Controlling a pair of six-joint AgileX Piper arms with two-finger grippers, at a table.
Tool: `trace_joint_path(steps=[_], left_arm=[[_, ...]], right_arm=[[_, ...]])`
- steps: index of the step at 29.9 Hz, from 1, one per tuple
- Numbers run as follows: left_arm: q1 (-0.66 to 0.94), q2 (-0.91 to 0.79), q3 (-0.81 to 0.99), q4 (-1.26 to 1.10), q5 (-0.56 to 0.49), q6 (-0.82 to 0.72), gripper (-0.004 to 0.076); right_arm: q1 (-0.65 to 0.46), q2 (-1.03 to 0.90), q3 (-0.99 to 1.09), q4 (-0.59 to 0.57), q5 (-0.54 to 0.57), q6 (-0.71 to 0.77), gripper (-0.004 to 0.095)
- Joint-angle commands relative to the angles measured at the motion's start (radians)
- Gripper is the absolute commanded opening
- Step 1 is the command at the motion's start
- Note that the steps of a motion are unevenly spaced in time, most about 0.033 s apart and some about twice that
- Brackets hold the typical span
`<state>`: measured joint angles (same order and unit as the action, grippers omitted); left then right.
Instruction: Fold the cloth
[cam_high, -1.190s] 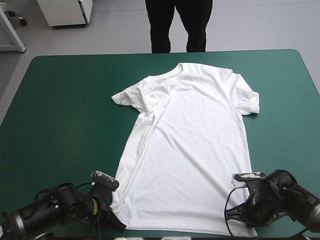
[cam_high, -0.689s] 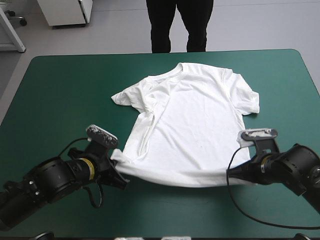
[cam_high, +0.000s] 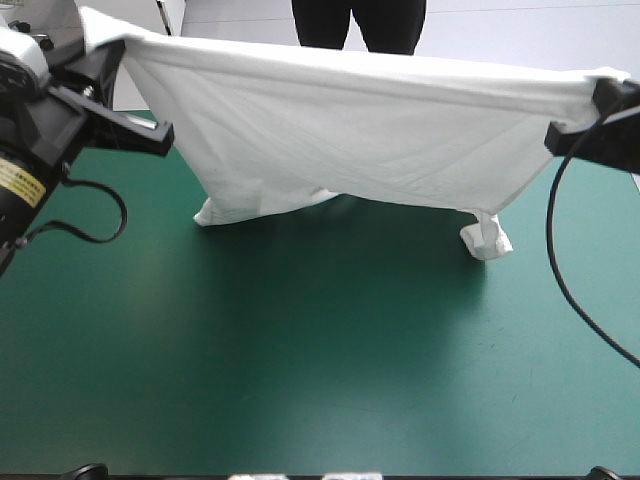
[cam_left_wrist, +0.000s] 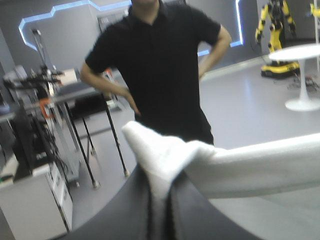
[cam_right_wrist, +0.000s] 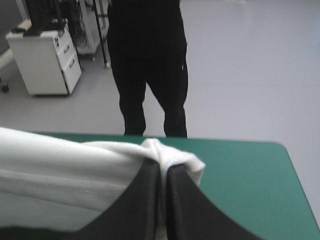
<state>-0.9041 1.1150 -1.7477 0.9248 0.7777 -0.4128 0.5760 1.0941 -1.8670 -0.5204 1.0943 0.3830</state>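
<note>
The white T-shirt (cam_high: 350, 130) hangs stretched between both raised grippers, its hem held high and taut. Its sleeves still touch the teal-green table (cam_high: 320, 340), one below the left arm and one below the right. My left gripper (cam_high: 118, 50) is shut on the hem's left corner; in the left wrist view the T-shirt (cam_left_wrist: 165, 160) bunches between the black fingers (cam_left_wrist: 122, 210). My right gripper (cam_high: 597, 88) is shut on the hem's right corner; in the right wrist view the T-shirt (cam_right_wrist: 165, 155) wraps over the tips of the black fingers (cam_right_wrist: 140, 200).
The near half of the table lies bare under the lifted T-shirt. The table's far right corner (cam_right_wrist: 280, 146) shows ahead of the right gripper.
Both grippers rose sharply and moved toward the far edge, lifting the hem off the table. The T-shirt went from lying flat to hanging with only the sleeves down.
</note>
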Motion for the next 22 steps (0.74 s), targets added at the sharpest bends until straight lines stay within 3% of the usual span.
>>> trace_joint_path(steps=[1, 14, 18, 22], left_arm=[[-0.003, 0.053, -0.142, 0.134, -0.152, 0.002, -0.0009], [-0.003, 0.271, -0.545, 0.132, -0.362, 0.05, -0.0008], [-0.003, 0.301, -0.584, 0.135, -0.429, 0.117, -0.0008], [-0.003, 0.334, -0.612, 0.137, -0.433, 0.183, -0.0008]], right_arm=[[-0.001, 0.058, -0.159, -0.062, -0.144, -0.059, -0.0017], [-0.001, 0.337, -0.682, -0.074, -0.236, -0.199, -0.0017], [-0.001, 0.351, -0.731, -0.074, -0.284, -0.199, -0.0017], [-0.001, 0.351, -0.731, -0.074, -0.303, -0.199, -0.0017]])
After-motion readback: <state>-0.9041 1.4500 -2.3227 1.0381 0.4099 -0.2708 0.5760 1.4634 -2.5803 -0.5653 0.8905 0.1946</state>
